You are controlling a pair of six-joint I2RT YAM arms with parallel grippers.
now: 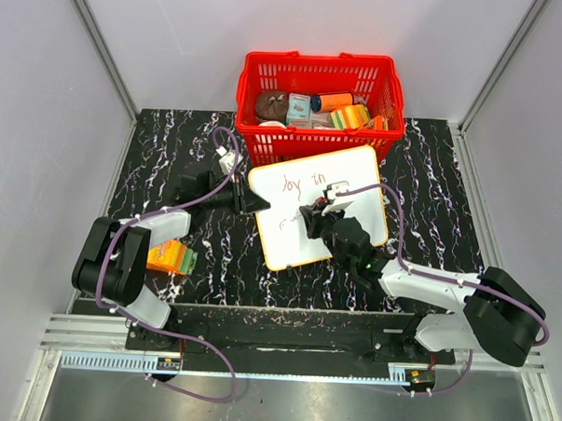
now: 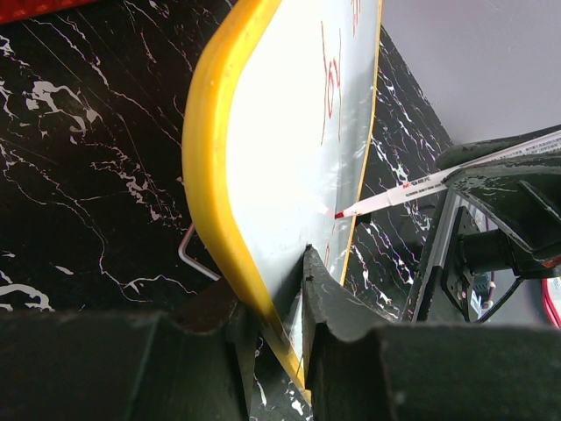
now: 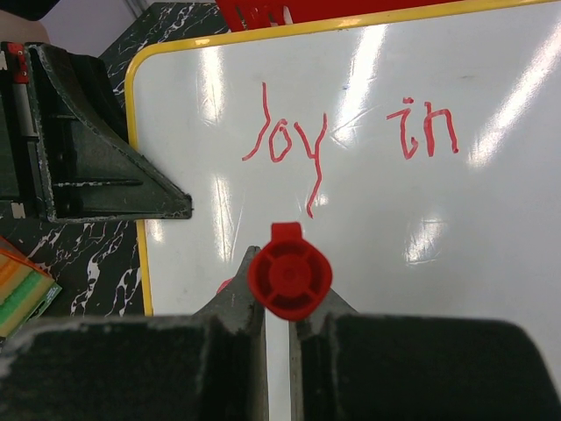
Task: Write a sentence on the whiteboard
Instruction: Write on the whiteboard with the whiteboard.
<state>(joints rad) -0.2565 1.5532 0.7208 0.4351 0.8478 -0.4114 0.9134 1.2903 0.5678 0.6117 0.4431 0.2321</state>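
Two red words [image 3: 313, 167] on whiteboard [image 1: 367, 172] in left hand [image 1: 253, 202], marker [image 3: 289, 281] in right hand [image 3: 277, 320].

Item 1: red plastic basket [image 1: 293, 144], lattice-walled, stood at the far edge of the table. It held a brown round item [image 1: 271, 106], a small teal box [image 1: 299, 106], an orange cylinder [image 1: 334, 102] lying on its side, and a green-and-orange striped pack [image 1: 350, 117].
Item 2: black table [image 1: 172, 150] with white marbling.
Item 3: orange-and-green pack [image 1: 171, 257], lay on the table's near left part.
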